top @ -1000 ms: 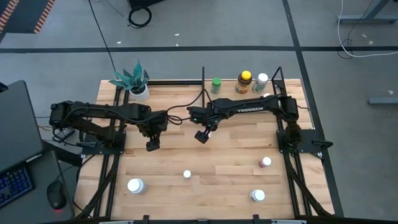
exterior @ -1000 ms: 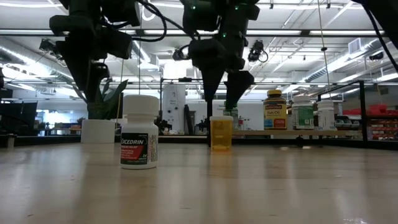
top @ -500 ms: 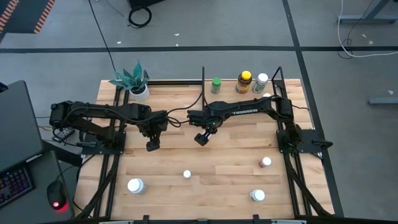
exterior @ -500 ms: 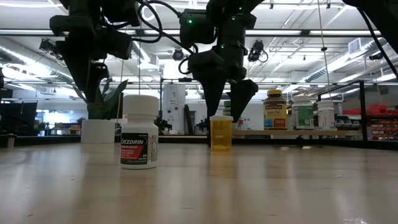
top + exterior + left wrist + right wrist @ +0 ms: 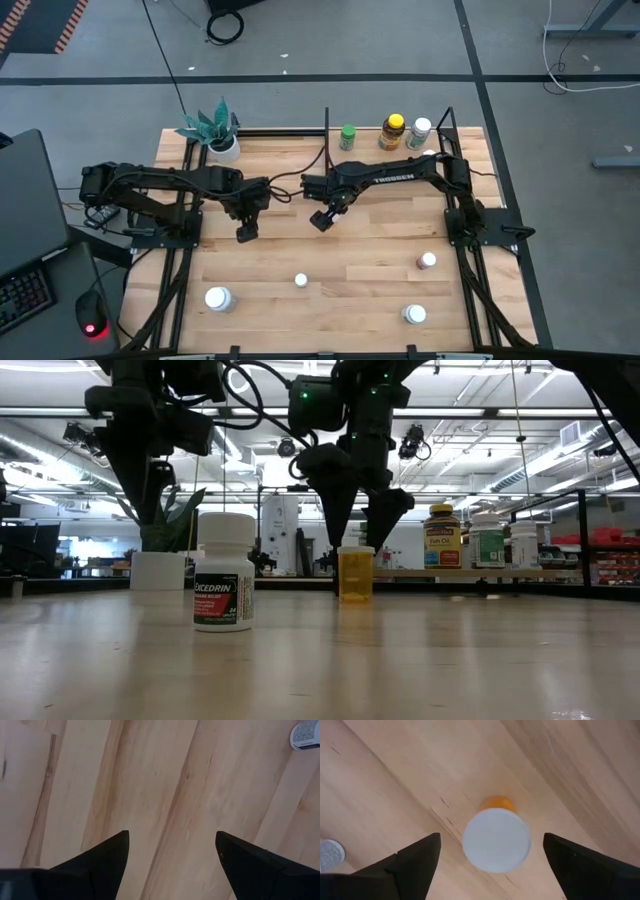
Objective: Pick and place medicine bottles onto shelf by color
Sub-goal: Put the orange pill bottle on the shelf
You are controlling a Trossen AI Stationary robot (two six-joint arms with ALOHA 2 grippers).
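We see the right gripper (image 5: 490,851) hanging directly above a small amber bottle (image 5: 496,838) with a white cap, its jaws spread wide, one finger on each side of the cap and clear of it. In the low view the same bottle (image 5: 355,573) stands upright on the wooden table (image 5: 370,250), just beneath the two dark fingertips (image 5: 385,510), which have not yet come down around it.

We judge the bottle to be light, rigid plastic, smooth and round, so it could roll or tip if nudged from one side. The best hold looks to be across the cap or just under it, with the jaws squeezing evenly from both sides. A firm but modest squeeze should do; nothing about it looks fragile.

Around the jaws the tabletop is bare wood, so there is open room to descend and lift. A white bottle (image 5: 330,854) lies well off to one side, outside the fingers. The shelf (image 5: 440,135) sits at the table's far edge, already holding a green-capped bottle (image 5: 347,136), a yellow-capped bottle (image 5: 392,130) and a white-capped bottle (image 5: 419,131); its thin black uprights are the edges to clear.

The left gripper (image 5: 170,852) waits over bare wood with its jaws apart, holding nothing.
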